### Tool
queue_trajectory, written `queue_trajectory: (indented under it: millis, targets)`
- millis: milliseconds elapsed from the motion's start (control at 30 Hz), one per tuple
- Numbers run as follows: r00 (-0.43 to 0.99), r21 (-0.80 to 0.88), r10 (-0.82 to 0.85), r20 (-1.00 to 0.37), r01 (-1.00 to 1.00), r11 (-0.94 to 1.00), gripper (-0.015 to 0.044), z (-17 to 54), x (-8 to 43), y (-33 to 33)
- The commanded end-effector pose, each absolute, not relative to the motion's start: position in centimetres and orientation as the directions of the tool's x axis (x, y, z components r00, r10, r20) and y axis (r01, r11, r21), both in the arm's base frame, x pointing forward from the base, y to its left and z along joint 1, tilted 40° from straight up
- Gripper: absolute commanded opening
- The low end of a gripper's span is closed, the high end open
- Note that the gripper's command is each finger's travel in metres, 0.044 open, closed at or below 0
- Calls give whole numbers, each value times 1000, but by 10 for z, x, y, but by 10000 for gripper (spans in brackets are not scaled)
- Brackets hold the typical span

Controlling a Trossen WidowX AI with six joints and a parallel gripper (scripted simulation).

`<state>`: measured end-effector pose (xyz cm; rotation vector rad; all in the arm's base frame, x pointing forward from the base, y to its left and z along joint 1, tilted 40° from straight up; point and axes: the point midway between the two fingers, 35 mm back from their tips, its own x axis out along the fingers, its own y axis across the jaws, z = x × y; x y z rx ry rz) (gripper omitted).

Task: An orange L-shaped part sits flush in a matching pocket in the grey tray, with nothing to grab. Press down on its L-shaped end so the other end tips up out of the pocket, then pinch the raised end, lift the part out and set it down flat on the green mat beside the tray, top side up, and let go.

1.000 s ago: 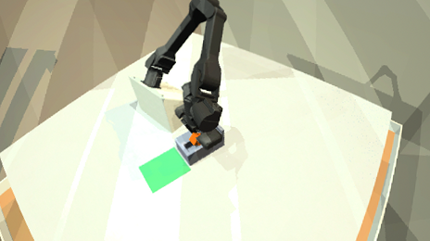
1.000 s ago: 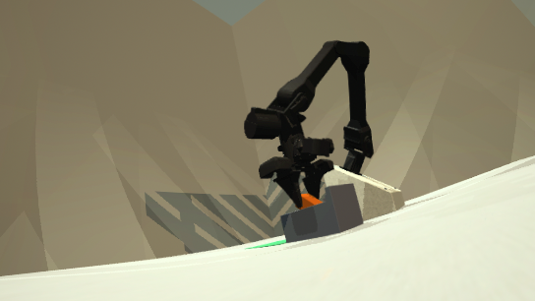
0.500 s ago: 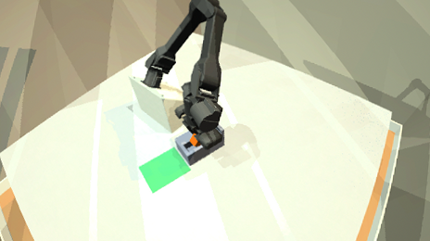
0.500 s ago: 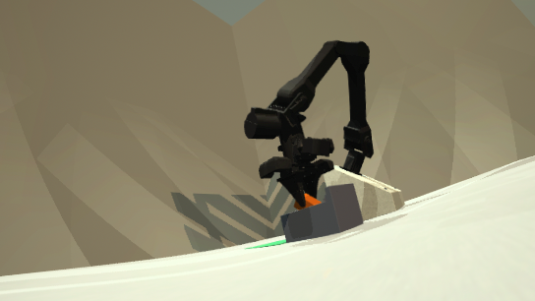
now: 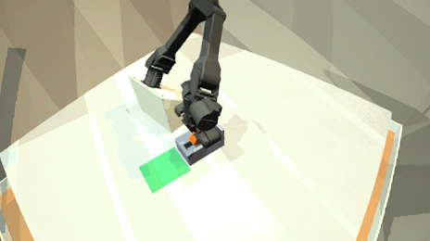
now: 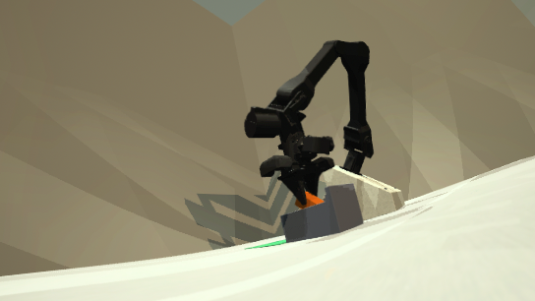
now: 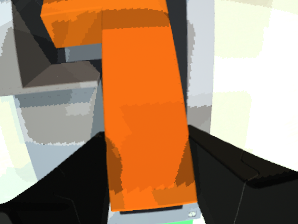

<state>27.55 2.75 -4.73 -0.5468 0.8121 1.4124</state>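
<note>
The orange L-shaped part is tilted in the grey tray. Its straight end stands raised above the rim on the side towards the green mat. Its L-shaped end is at the top of the wrist view, down in the pocket. My gripper is shut on the raised straight end, one finger on each side. In the top view the arm hides the fingers and the far part of the tray.
A pale wedge-shaped block stands beside the tray, near the arm's base. The green mat lies flat on the table just beside the tray's end. Orange strips run along the table's outer edges.
</note>
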Motion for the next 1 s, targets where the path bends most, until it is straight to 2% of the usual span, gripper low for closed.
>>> queue_trajectory:
  millis: [0, 967]
  targets:
    - [-22, 121, 638, -769, -986, 113, 0, -42, 278, 22]
    - [-24, 125, 639, -769, -986, 114, 0, -7, 278, -8]
